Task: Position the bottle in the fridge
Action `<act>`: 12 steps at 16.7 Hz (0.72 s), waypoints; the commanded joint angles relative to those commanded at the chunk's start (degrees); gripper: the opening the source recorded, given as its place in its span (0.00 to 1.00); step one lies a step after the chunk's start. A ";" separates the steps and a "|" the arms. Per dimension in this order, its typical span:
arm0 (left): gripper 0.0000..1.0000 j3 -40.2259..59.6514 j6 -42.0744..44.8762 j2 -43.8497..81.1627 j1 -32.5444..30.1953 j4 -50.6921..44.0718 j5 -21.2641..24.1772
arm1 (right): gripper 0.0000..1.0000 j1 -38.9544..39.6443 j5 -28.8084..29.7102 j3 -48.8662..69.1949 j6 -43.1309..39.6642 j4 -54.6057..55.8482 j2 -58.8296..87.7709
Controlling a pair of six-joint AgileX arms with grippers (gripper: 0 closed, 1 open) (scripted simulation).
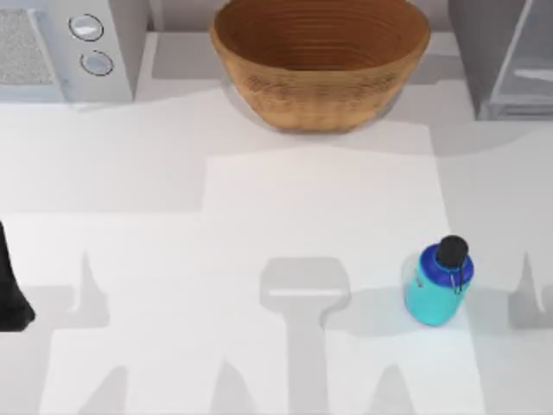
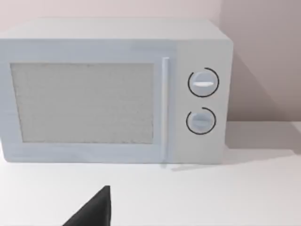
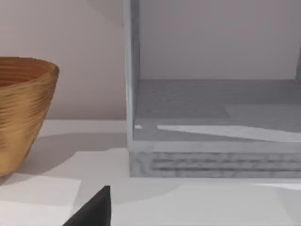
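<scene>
One bottle (image 1: 437,285): cyan, darker blue shoulder, black cap, upright on the white surface (image 1: 259,199), toward the right front, well apart from everything else. One fridge (image 1: 505,60) at the back right corner, interior open to the right wrist view, grey floor bare (image 3: 211,108). One woven basket (image 1: 320,60) at the back centre, between fridge and microwave. One grey microwave (image 1: 69,47) at the back left, two round knobs, door closed. Left end effector (image 1: 13,298) at the left edge of the surface, touching nothing; open or clenched, cannot tell. Right end effector (image 3: 94,209) a dark tip facing the fridge; state likewise cannot tell.
</scene>
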 joint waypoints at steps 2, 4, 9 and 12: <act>1.00 0.00 0.00 0.00 0.00 0.00 0.00 | 1.00 0.00 -0.02 0.01 0.00 0.04 0.03; 1.00 0.00 0.00 0.00 0.00 0.00 0.00 | 1.00 0.23 -0.89 0.46 -0.03 1.85 1.60; 1.00 0.00 0.00 0.00 0.00 0.00 0.00 | 1.00 1.65 -6.79 0.09 -1.61 14.73 16.11; 1.00 0.00 0.00 0.00 0.00 0.00 0.00 | 1.00 2.90 -11.96 -0.69 -3.53 26.30 30.91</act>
